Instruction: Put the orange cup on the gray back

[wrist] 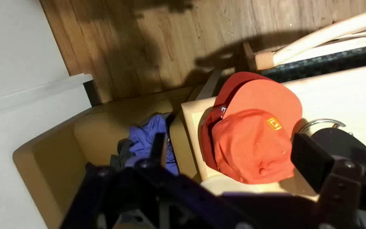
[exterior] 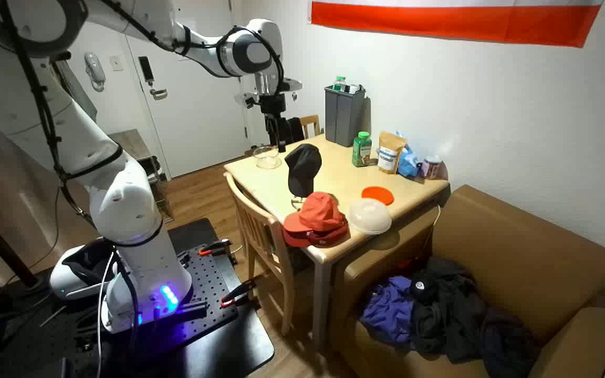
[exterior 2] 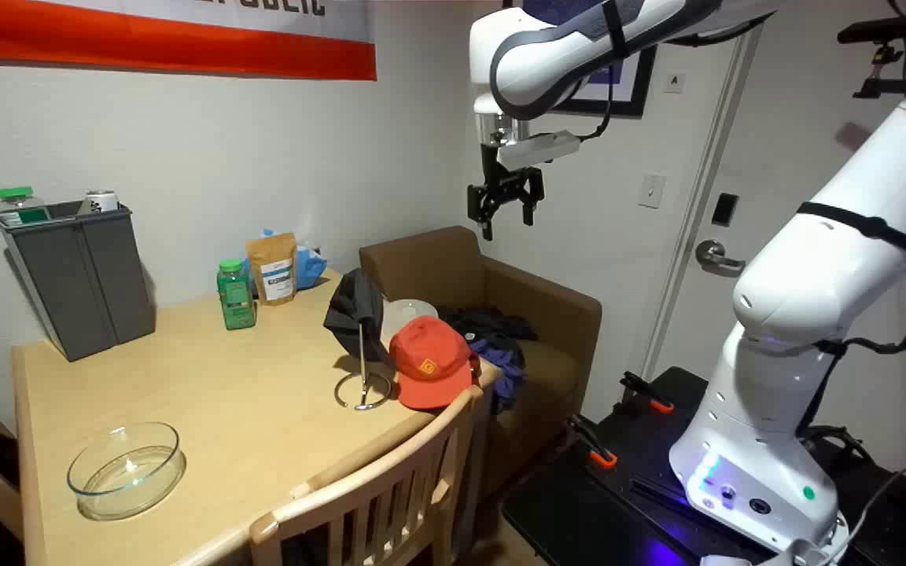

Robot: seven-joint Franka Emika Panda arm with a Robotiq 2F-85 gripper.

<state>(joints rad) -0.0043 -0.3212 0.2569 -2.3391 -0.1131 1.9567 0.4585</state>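
The orange cup of the task shows as a soft orange-red cap (exterior: pixel 323 207) with a yellow patch. It lies on a darker red cap (exterior: pixel 334 239) at the table corner, also in view elsewhere (exterior 2: pixel 431 352) (wrist: pixel 253 146). The gray back matches a dark, almost black cap (exterior: pixel 304 169) that hangs upright on a thin metal stand (exterior 2: pixel 362 358) beside the orange cap; it also shows in the wrist view (wrist: pixel 342 144). My gripper (exterior 2: pixel 507 226) is open and empty, high above the caps. In the wrist view its fingers (wrist: pixel 233 156) stand wide apart with the orange cap below, between them.
A translucent white bowl (exterior: pixel 369 218) and flat orange dish (exterior: pixel 377 195) lie by the caps. A glass bowl (exterior 2: pixel 95 494), gray bin (exterior 2: pixel 79 283), green bottle (exterior 2: pixel 236 297) and pouch (exterior 2: pixel 274 271) stand on the table. A chair (exterior: pixel 260 220) and sofa (exterior: pixel 518 252) adjoin it.
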